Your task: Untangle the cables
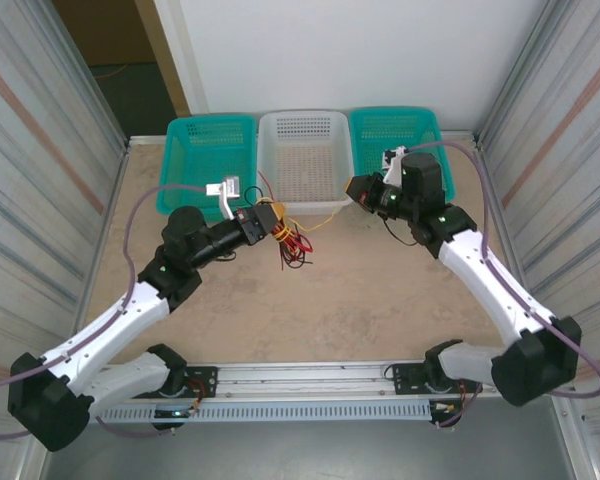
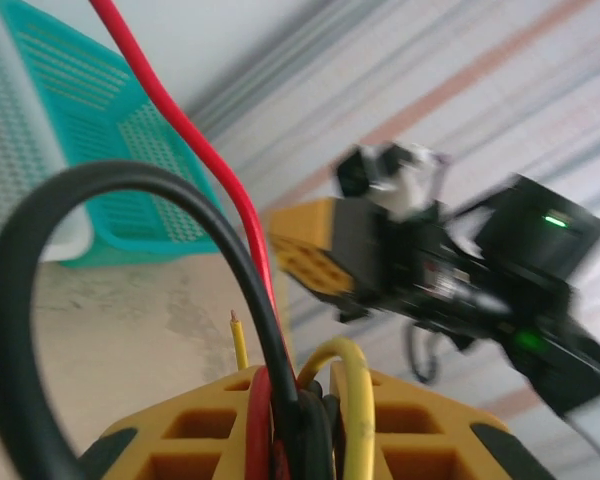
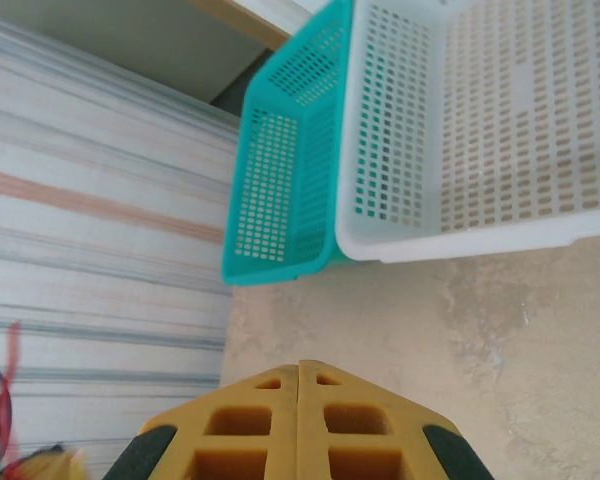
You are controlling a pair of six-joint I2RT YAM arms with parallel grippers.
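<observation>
Cables point(image 1: 294, 245) pinched in clamped left gripper point(image 1: 278, 222), dangling above table point(image 1: 360, 300) by white basket point(image 1: 305, 207). Right gripper point(image 3: 298, 395) closed on nothing. Risks cinching them tighter if yanked single-handed, or slipping free.

At the top of your overhead frame, three baskets stand side by side along the far edge of the table point(image 1: 360, 310): the left basket point(image 1: 210, 150), the middle basket point(image 1: 303, 160) pressed against it, and the right basket point(image 1: 395, 135) beyond. Just below the middle basket's lower left corner you see the cables point(image 1: 295, 245) bunched at the left gripper point(image 1: 278, 224), trailing down-frame from it. The right gripper point(image 1: 354, 191) faces it from centre right, just before the middle basket's lower right corner.
</observation>
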